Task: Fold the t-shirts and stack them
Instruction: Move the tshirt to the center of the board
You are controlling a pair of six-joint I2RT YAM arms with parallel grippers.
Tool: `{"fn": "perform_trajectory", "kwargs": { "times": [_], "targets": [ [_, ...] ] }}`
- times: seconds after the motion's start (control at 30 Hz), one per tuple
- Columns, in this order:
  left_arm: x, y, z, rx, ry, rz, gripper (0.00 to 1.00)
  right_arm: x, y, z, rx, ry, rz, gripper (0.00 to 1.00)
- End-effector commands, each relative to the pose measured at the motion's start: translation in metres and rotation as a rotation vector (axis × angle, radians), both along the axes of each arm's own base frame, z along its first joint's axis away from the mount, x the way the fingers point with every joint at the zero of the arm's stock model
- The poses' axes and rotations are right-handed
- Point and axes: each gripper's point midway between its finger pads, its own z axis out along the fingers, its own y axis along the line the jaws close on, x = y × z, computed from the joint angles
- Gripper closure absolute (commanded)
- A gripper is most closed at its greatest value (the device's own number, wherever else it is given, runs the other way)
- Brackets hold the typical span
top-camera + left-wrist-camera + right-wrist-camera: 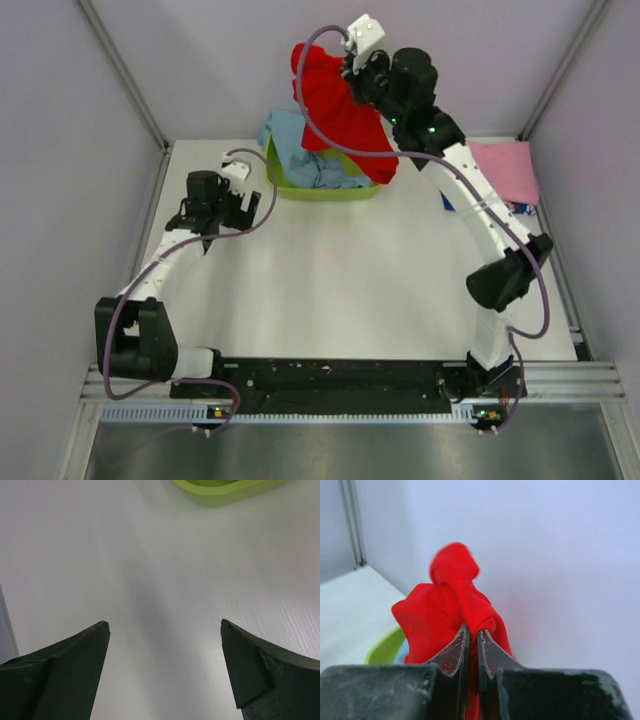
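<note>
A bright red t-shirt (340, 110) hangs bunched in the air above the lime green basin (300, 187), with my right gripper (350, 78) shut on its top fold. The right wrist view shows the red t-shirt (445, 610) pinched between the closed fingers of the right gripper (473, 630). A light blue t-shirt (305, 150) lies crumpled in the basin and spills over its left rim. A pink t-shirt (508, 168) lies flat at the back right. My left gripper (208, 222) hovers open over the bare table, left of the basin; in its wrist view the left gripper (165, 625) holds nothing.
The basin's rim (225, 492) shows at the top of the left wrist view. Grey enclosure walls with metal posts (120, 70) close the back and sides. A small dark blue item (522, 209) lies by the right arm under the pink cloth.
</note>
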Motion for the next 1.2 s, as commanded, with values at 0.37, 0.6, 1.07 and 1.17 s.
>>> {"fn": "perform_trajectory", "kwargs": {
  "times": [0.37,0.6,1.07,1.17],
  "targets": [
    [-0.017,0.068,0.134,0.201,-0.273,0.240,0.03,-0.315,0.056,0.099,0.118,-0.272,0.928,1.00],
    [-0.022,0.081,0.130,0.262,-0.252,0.243,0.02,-0.319,0.034,-0.015,0.033,-0.001,1.062,1.00],
    [-0.084,-0.031,0.049,-0.011,0.035,-0.426,0.01,-0.091,-0.109,-0.269,0.232,0.917,-0.019,0.15],
    [-0.102,-0.036,0.030,-0.029,0.095,-0.466,0.01,-0.116,-0.089,-0.280,0.150,0.875,0.005,0.14]
  ]
}}
